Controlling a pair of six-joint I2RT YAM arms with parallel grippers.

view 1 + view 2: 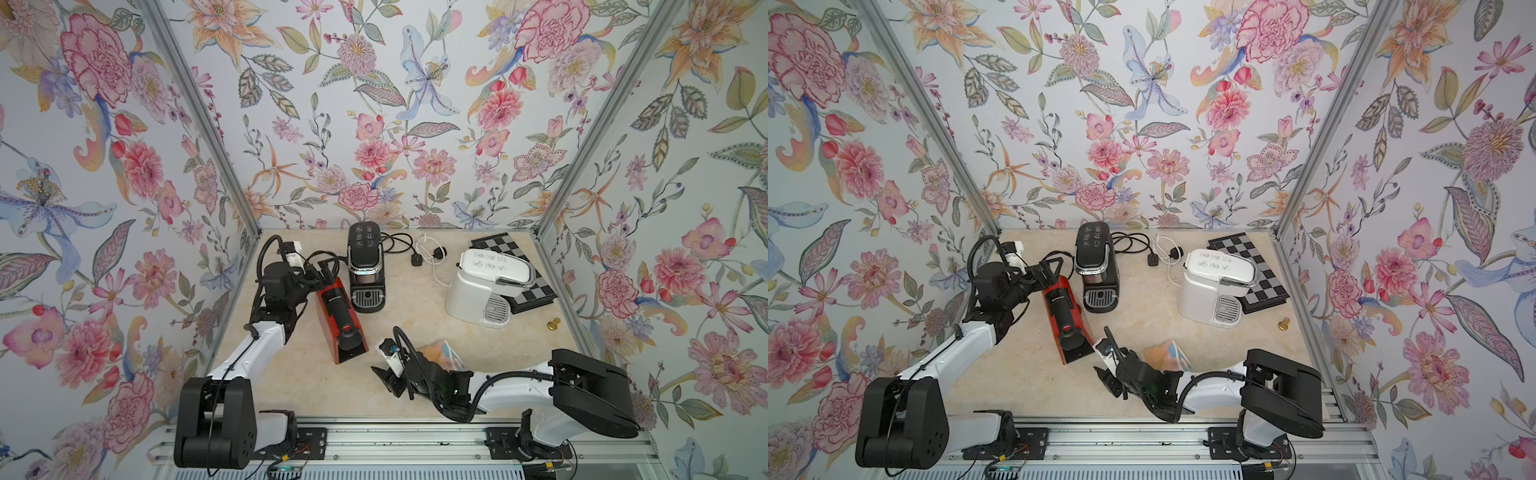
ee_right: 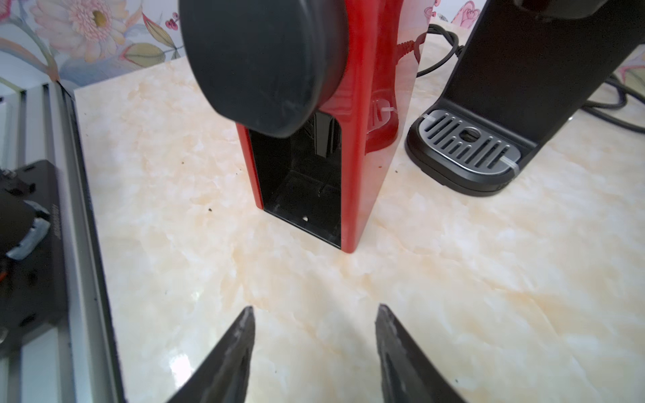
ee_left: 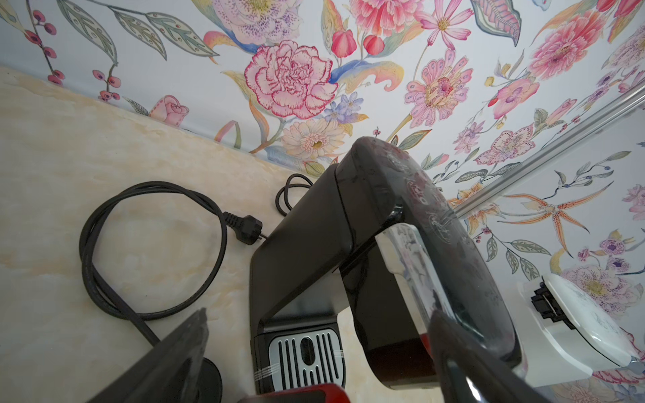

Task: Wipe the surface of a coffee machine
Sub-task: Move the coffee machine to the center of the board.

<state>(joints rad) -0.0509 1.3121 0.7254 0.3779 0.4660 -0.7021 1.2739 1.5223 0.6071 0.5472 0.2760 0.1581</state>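
Left claw [image 3: 317,313] wide at rear of red coffee machine [image 1: 341,320], likely to brace it; right claw [image 2: 316,308] parted, empty, facing its front.

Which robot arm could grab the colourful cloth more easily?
Probably the right. The cloth lies close to the right gripper, which is open and empty. The left gripper is farther off, at the red coffee machine's far end.
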